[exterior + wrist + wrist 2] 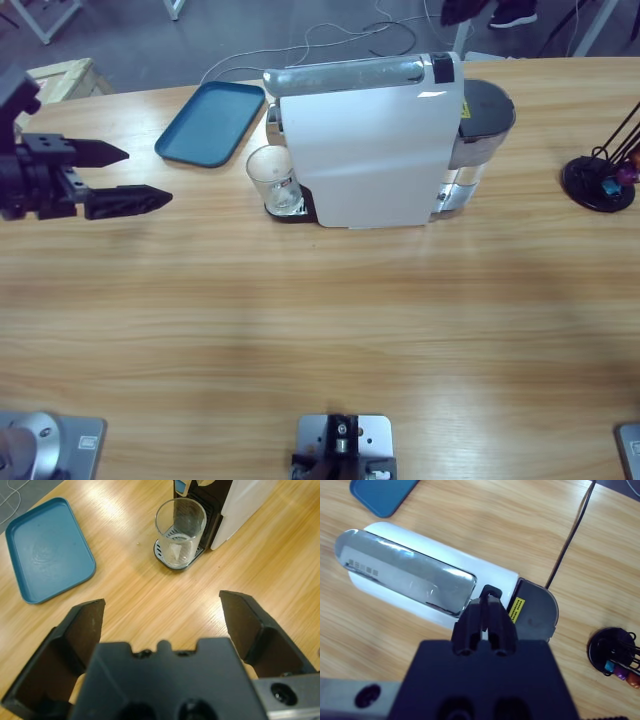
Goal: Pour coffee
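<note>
Wooden tabletop (300,340) runs wide and mostly bare, with a white capsule coffee machine (370,150) standing at the far middle and a clear drinking glass (272,178) parked on its drip tray (170,560) under the spout. Left gripper (135,178) comes in from the left edge, jaws spread wide and holding nothing, and its wrist view looks straight at the glass, still well apart from it. A blue tray (212,122) lies flat on the table just left of the machine, beyond the line of approach. Coffee is hard to call: the glass looks close to clear, and if there is a faint layer at the bottom I cannot confirm it from here. Right gripper (488,609) is not in the high view; its wrist camera looks down on the machine's silver lid (405,575) with both jaws pressed together, clamping nothing, hovering above the top. A black capsule stand (600,180) sits at the far right. Now the risks, as I judge them: the glass is tall, smooth and light, so a jaw clipping its rim on the way in could tip it off the drip tray; a grab too high could let it slip; and swinging wide could knock the blue tray.
</note>
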Controlling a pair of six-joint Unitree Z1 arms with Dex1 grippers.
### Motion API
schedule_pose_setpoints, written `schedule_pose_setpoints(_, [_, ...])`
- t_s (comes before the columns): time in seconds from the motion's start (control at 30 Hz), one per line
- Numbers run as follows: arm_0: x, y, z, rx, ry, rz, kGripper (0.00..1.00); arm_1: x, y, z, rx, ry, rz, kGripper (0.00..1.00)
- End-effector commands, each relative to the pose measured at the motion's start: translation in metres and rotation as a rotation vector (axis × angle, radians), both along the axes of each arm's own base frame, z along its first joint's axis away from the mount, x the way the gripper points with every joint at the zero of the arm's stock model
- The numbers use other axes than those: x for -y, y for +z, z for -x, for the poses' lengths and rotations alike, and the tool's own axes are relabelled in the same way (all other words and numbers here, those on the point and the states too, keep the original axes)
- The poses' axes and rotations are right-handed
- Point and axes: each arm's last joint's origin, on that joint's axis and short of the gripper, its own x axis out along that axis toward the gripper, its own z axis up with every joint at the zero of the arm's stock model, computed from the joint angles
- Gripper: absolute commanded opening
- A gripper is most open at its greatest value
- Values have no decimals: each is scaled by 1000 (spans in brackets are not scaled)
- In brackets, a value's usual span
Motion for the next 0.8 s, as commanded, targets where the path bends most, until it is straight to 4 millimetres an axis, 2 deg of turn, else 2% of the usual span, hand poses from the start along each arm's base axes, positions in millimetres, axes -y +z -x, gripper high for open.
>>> schedule_pose_setpoints(0.03, [1,-16,1,-57,15,-28,982,-3,-37,-25,-79,-19,64,0])
schedule_pose_setpoints(0.6, [2,-19,-1,-63,16,-31,982,-5,-52,-27,-113,-12,85,0])
schedule_pose_setpoints(0.8, [2,-20,-1,-66,16,-33,982,-7,-66,-28,-139,-11,95,0])
